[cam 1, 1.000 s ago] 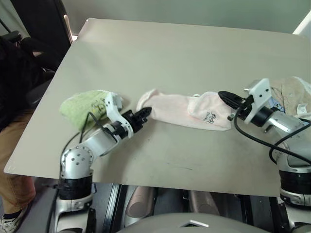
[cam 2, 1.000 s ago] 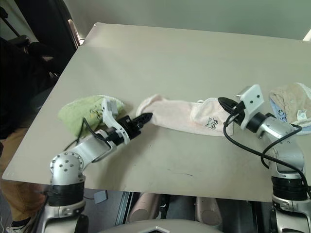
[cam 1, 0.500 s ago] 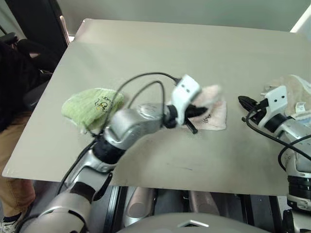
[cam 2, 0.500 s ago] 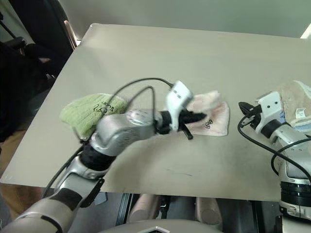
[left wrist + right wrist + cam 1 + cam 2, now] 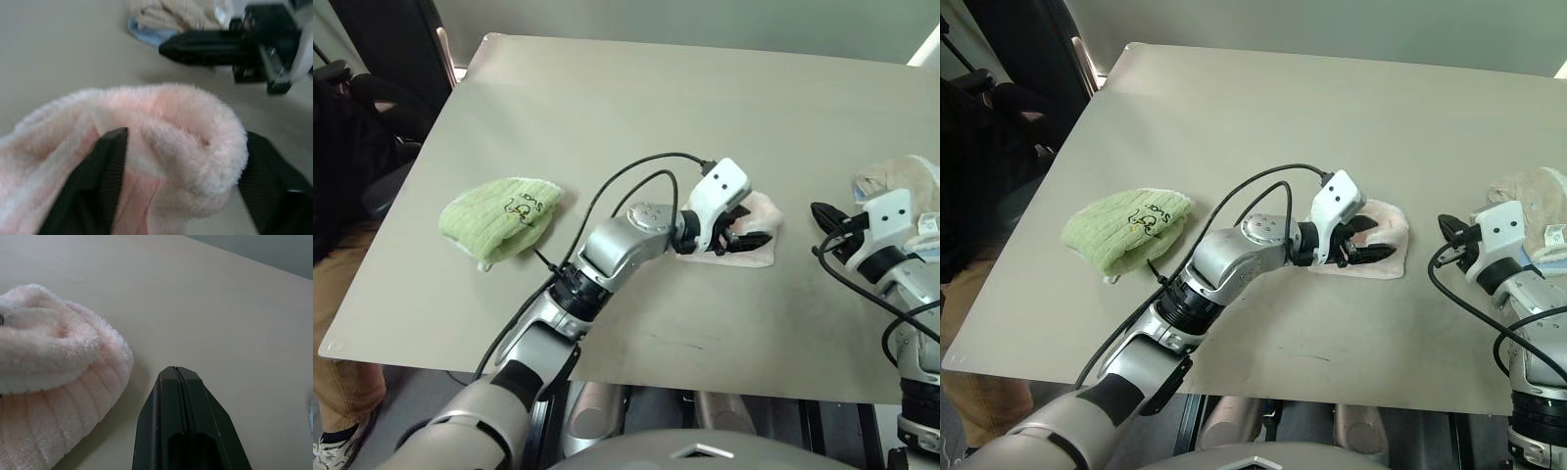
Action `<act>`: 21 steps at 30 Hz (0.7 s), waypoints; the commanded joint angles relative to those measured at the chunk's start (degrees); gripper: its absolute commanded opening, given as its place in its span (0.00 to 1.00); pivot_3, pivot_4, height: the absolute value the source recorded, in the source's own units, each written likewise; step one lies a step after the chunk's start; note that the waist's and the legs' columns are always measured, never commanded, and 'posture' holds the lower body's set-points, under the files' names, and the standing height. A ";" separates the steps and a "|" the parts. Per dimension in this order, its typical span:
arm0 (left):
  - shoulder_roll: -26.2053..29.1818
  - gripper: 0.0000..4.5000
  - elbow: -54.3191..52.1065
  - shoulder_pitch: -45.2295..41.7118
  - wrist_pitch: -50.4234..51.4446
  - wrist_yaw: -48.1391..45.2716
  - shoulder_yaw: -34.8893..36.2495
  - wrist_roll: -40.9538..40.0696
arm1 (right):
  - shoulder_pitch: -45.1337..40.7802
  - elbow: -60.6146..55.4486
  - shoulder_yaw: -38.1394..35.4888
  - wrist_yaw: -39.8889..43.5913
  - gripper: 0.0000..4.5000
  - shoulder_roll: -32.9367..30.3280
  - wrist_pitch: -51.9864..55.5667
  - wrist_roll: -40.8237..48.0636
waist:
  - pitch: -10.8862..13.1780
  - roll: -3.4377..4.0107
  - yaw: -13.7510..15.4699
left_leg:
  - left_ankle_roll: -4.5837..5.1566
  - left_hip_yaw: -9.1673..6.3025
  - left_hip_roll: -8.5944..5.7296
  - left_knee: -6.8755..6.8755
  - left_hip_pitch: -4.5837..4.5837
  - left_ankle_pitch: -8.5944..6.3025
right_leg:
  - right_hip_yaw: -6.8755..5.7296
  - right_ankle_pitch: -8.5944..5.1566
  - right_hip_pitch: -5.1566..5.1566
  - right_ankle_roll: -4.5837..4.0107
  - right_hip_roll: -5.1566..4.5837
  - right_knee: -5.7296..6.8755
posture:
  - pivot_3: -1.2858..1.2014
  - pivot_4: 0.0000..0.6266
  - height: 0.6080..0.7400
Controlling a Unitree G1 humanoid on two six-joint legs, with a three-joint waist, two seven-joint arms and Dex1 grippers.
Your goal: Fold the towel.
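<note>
A: Where is the towel lying?

B: It lies on the table, folded into a short thick pad, a little to the right of the middle. Its right edge is a rounded fold, and that fold faces the right gripper.

A: What does the left gripper do?

B: The left arm reaches across the table, and its gripper is on top of the pink pad. In the left wrist view its two black fingers stand apart, with a thick roll of the towel between them. The fingers are spread, not pressed on the cloth.

A: And the right one?

B: Its fingers are together, forming one dark point. It stays near the towel's right edge with a strip of bare table between them, so they do not touch.

A: How much free room is around?

B: The far half of the table is bare. A green towel lies well apart on the left side. A beige towel lies at the right edge of the table, just behind the right gripper, with something light blue under it. The near strip of the table in front of the pink towel is also bare.
</note>
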 commanded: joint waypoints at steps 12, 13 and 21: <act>4.36 0.86 -10.15 7.34 0.69 0.12 14.15 -1.28 | -8.67 -4.84 1.89 2.29 0.00 -0.64 4.04 4.81 | -0.01 0.02 -0.23 | 0.12 0.05 0.06 -0.01 0.15 0.16 | 0.00 0.20 0.01 -0.08 0.06 0.06 | 0.52 0.24 0.99; 5.03 0.78 -10.07 7.91 -0.14 -0.04 14.21 -0.49 | -8.95 -6.21 3.10 2.68 0.00 0.05 5.35 6.02 | -0.01 0.02 -0.23 | 0.12 0.04 0.06 -0.02 0.15 0.21 | 0.00 0.15 0.00 -0.05 0.08 0.07 | 0.52 0.24 0.99; 5.22 0.12 -7.99 9.25 -5.82 -2.36 11.47 4.93 | -8.88 -7.53 8.28 1.76 0.00 5.11 10.55 9.77 | -0.01 0.01 0.39 | 0.32 0.02 -0.05 0.14 0.01 0.31 | 0.07 0.20 0.03 -0.58 0.01 -0.01 | 0.52 0.24 0.99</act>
